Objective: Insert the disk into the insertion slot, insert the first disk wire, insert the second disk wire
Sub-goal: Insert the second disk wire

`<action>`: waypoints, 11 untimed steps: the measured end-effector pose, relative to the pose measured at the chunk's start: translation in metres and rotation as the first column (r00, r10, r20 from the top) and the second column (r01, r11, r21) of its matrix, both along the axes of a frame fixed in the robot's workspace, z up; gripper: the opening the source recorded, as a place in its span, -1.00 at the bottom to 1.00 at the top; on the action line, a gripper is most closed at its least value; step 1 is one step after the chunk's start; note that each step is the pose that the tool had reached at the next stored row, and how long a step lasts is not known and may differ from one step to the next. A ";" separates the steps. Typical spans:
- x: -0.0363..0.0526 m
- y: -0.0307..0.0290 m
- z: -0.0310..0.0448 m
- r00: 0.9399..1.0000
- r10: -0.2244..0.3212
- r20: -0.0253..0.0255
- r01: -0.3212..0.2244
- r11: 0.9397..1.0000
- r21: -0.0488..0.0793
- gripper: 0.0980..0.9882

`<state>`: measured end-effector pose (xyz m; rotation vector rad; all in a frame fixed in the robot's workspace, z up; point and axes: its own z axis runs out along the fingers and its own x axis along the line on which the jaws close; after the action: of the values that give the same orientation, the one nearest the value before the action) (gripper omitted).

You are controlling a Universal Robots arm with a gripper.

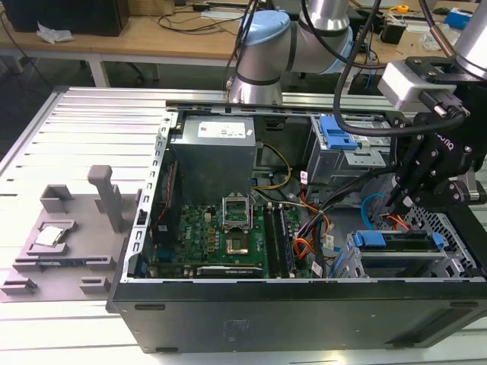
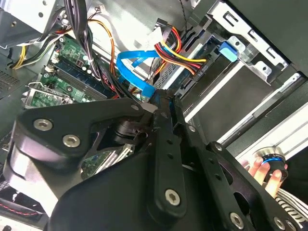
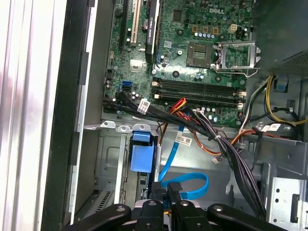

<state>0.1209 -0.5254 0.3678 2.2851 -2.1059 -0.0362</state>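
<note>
The disk point(image 1: 396, 245) lies in the insertion slot point(image 1: 450, 228) at the exterior view's right, its blue carrier point(image 3: 142, 158) showing at the front. My gripper point(image 1: 401, 199) hangs just above the disk's rear edge. In both wrist views its fingers point(image 2: 162, 103) stand almost together at the dark end plug of the second disk wire point(image 2: 136, 67), a flat blue cable curling in a loop point(image 3: 188, 185). The first disk wire point(image 2: 177, 52), an orange and red bundle, runs to a dark plug at the drive's edge beside the fingertips.
The open computer case holds a green motherboard point(image 1: 221, 232), a power supply point(image 1: 213, 156) and an upper drive cage with a blue latch point(image 1: 335, 137). Black cable bundles point(image 3: 216, 139) cross beside the bay. A grey fixture point(image 1: 68, 228) sits outside the case. A person's hand point(image 2: 263, 174) is beyond the case wall.
</note>
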 end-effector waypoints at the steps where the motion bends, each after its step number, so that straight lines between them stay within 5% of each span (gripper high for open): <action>1: 0.0000 0.0000 0.0000 1.000 0.000 0.000 0.000 1.000 0.000 -0.86; 11: 0.0061 -0.0015 -0.0002 1.000 0.001 0.000 -0.001 1.000 -0.001 -0.86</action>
<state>0.1270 -0.5269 0.3676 2.2857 -2.1037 -0.0354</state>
